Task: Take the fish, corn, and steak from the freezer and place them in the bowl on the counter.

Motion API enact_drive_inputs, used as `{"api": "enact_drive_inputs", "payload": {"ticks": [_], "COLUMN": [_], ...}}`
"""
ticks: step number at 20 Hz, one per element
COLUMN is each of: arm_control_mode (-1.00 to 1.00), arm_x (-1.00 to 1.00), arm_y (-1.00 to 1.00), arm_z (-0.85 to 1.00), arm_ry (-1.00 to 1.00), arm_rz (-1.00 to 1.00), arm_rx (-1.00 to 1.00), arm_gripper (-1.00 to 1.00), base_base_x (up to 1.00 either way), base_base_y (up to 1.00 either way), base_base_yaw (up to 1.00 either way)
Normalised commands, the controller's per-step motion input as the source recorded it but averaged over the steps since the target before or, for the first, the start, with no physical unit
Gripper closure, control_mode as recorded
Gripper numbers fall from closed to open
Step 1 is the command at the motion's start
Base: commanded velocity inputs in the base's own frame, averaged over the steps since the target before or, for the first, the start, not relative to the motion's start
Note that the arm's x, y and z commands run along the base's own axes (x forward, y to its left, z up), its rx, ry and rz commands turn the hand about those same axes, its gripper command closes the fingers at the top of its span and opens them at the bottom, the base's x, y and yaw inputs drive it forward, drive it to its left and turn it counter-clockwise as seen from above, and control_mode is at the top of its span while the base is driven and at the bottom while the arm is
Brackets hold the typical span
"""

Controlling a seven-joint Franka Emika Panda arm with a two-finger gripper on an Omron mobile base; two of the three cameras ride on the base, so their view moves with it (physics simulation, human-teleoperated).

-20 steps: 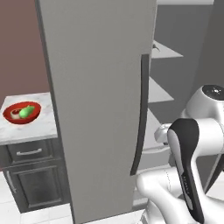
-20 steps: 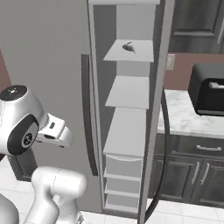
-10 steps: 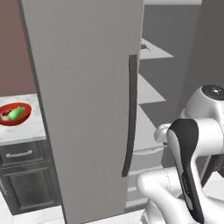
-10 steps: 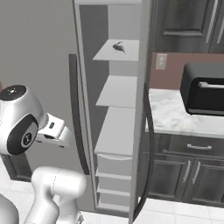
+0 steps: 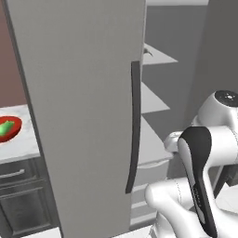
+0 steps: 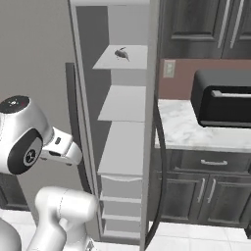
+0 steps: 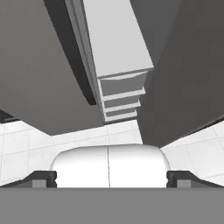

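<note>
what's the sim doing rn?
The arm sits folded in front of the open freezer, holding nothing; the gripper is open, pointing down at the drawers and floor. One small dark item lies on the top shelf; too small to tell what it is. The red bowl on the counter, left of the freezer door, already holds something green. No grasp in progress at this moment.
</note>
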Motion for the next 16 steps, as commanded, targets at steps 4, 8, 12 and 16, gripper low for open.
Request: {"api": "enact_drive_inputs", "payload": {"ticks": [4,8,12,16], "arm_control_mode": [1.0,1.0,1.0,1.0], "arm_x": [0.0,0.0,0.0,0.0], "arm_y": [0.0,0.0,0.0,0.0], "arm_z": [0.0,0.0,0.0,0.0], "arm_ry": [0.0,0.0,0.0,0.0], "arm_rz": [0.0,0.0,0.0,0.0], "arm_rx": [0.0,0.0,0.0,0.0], "arm_gripper": [-1.0,-1.0,-1.0,-1.0], "base_base_x": [0.41,0.2,0.0,0.11], "base_base_y": [-0.16,-0.03,-0.05,-0.04], "base_base_yaw": [-0.27,-0.15,0.0,0.05]}}
